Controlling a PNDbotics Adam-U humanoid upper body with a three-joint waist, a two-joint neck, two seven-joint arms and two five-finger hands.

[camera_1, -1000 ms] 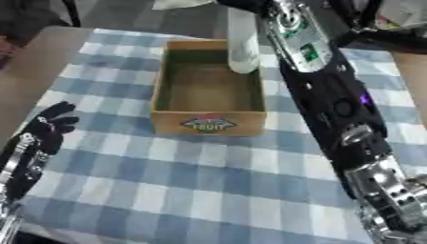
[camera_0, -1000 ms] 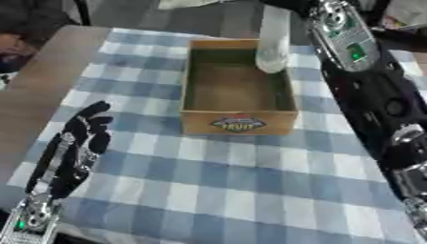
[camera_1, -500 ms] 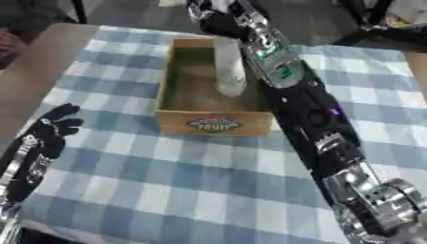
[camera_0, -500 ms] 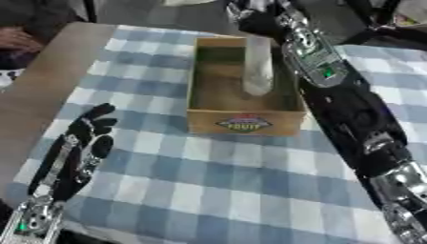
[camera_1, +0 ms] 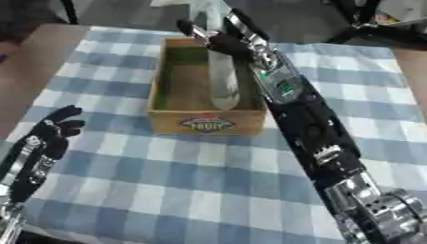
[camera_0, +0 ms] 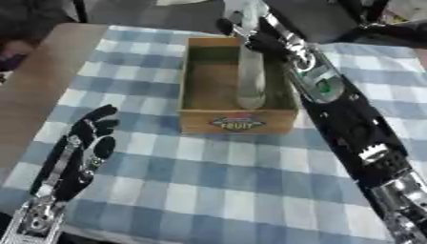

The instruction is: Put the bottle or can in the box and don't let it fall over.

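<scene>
One clear bottle (camera_0: 250, 78) is standing upright inside the open wooden box (camera_0: 196, 86), its base resting on the box floor toward the right wall. Fingers (camera_0: 229, 26) of the right hand (camera_0: 250, 35) are spread open around the bottle's upper part, directly above the box. Below and well left of them, the left hand (camera_0: 83, 143) is hovering idle above the checkered table (camera_0: 208, 181), fingers straight and slightly spread.

A blue-and-white checked cloth (camera_0: 208, 186) covers most of a brown table (camera_0: 33, 90), whose bare wood shows along the 9 o'clock side, with dark floor (camera_1: 300, 19) beyond the far edge at 12 o'clock.
</scene>
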